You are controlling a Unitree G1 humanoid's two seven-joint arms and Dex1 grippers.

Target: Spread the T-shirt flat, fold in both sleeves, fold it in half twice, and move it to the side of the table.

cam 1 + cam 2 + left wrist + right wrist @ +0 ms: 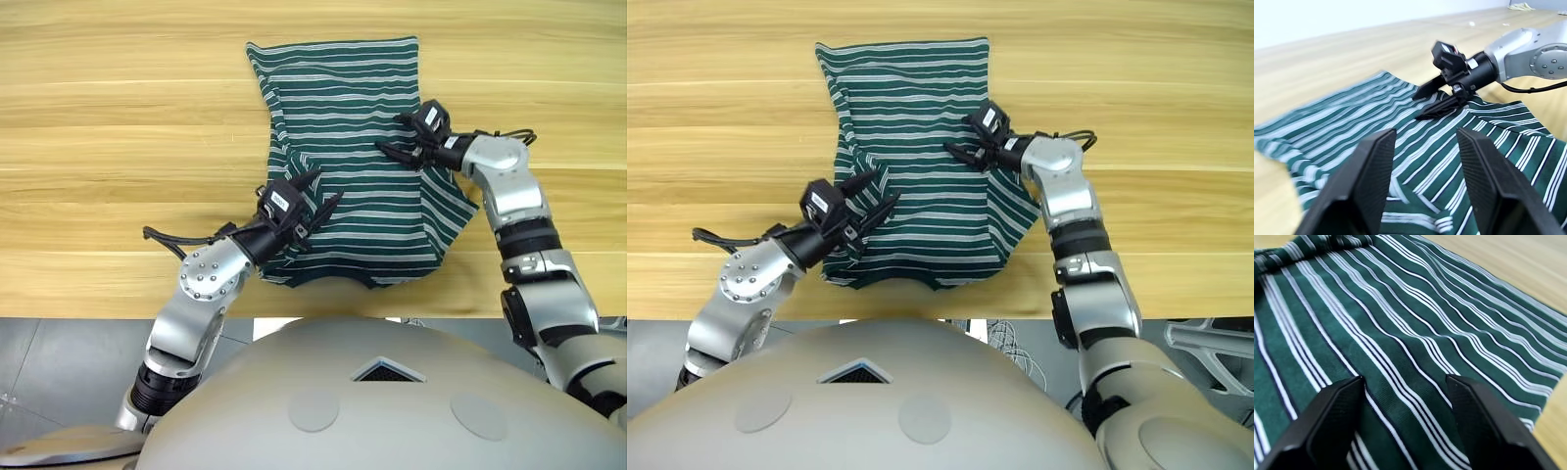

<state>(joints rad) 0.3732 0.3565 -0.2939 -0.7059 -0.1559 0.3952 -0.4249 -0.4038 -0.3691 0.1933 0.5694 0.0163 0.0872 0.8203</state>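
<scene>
Head view: the green striped T-shirt (343, 108) lies on the wooden counter (118, 98), midway along it, with its collar by the near edge and its hem toward the far edge. The left pincer (325, 189) sits over the shirt's near left part, spread partway and gripping nothing. The right pincer (389, 134) is at the shirt's right side, also spread.

Left wrist view: 2 black fingers (1366, 181) stand apart above the striped cloth. Across the shirt, the right pincer's lower finger lies on the fabric.

Right wrist view: 2 fingers (1332, 421) are spread just over smooth stripes, with bare counter beyond the shirt's edge.
</scene>
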